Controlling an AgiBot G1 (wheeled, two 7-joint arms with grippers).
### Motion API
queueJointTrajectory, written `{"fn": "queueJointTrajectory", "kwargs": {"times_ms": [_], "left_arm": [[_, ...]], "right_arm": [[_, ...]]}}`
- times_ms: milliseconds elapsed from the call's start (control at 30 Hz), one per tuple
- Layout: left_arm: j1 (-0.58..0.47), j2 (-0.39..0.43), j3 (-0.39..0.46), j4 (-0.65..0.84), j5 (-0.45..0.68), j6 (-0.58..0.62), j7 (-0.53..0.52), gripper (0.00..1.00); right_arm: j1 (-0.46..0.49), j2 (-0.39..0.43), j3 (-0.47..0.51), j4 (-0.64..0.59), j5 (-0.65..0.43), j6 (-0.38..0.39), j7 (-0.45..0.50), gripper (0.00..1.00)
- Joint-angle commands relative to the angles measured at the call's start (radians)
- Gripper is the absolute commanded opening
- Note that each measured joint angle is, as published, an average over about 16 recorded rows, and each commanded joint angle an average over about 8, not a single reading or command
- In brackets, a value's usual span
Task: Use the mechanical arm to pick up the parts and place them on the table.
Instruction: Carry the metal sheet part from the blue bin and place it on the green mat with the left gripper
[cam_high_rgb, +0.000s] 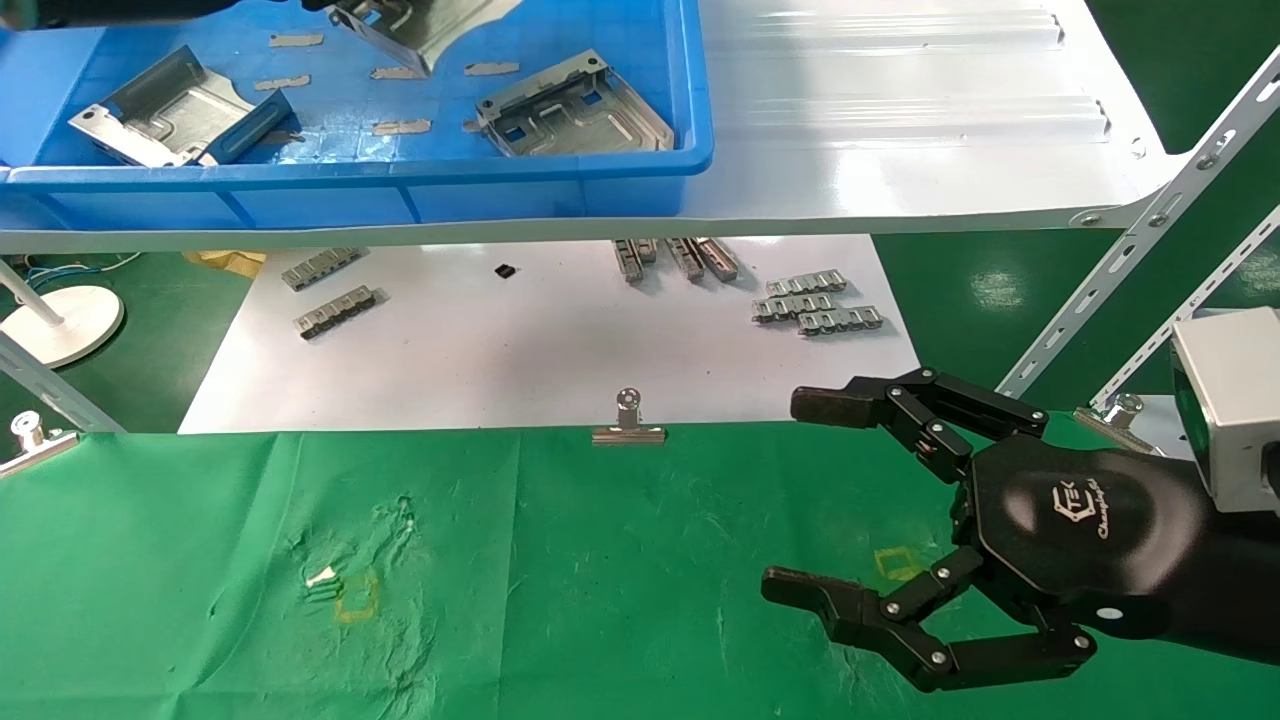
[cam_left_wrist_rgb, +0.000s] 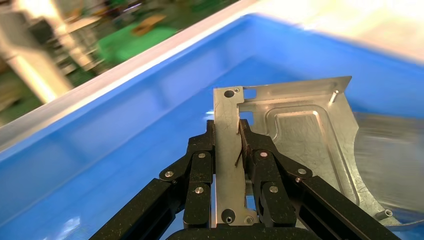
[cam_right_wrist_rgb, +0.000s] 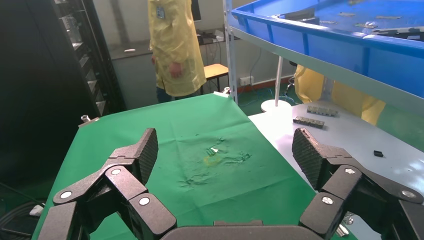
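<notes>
Left pincer (cam_left_wrist_rgb: 227, 150) is clamped on the folded edge of one sheet-metal part (cam_left_wrist_rgb: 300, 135) raised above the blue bin (cam_high_rgb: 560, 190), so it should clear the rim before lowering onto the green tabletop (cam_high_rgb: 600, 580), where the right pincer (cam_high_rgb: 800, 490) hangs spread and empty.

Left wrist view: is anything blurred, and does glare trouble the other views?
Left wrist view: the held part and the left pincer clamped on it are sharp, while the blue bin wall and background smear. Head view: the white shelf shows glare bands. Right wrist view: evenly lit, right pincer open over the table.
</notes>
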Motion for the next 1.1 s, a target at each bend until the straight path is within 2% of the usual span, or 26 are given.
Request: {"fn": "queueJointTrajectory", "kwargs": {"times_ms": [33, 200, 333, 533, 833, 1000, 1100], "left_arm": [[-0.002, -0.02, -0.012, -0.016, -0.019, 0.08, 0.02, 0.0], [-0.003, -0.069, -0.029, -0.046, -0.056, 0.32, 0.087, 0.0], [-0.001, -0.095, -0.023, -0.077, -0.069, 0.401, 0.129, 0.0], [0.05, -0.163, 0.012, -0.218, -0.127, 0.42, 0.176, 0.0], [0.216, -0.363, 0.144, -0.556, -0.326, 0.415, 0.164, 0.0], [0.313, -0.447, 0.224, -0.62, -0.402, 0.409, 0.189, 0.0], [0.374, -0.474, 0.276, -0.63, -0.4, 0.403, 0.265, 0.0]], "right_arm": [[0.0, 0.0, 0.0, 0.0, 0.0, 0.0, 0.0, 1.0], [0.0, 0.0, 0.0, 0.0, 0.0, 0.0, 0.0, 1.0], [0.0, 0.0, 0.0, 0.0, 0.0, 0.0, 0.0, 1.0], [0.0, 0.0, 0.0, 0.0, 0.0, 0.0, 0.0, 1.0], [0.0, 0.0, 0.0, 0.0, 0.0, 0.0, 0.0, 1.0], [0.0, 0.0, 0.0, 0.0, 0.0, 0.0, 0.0, 1.0], [0.0, 0.0, 0.0, 0.0, 0.0, 0.0, 0.0, 1.0]]}}
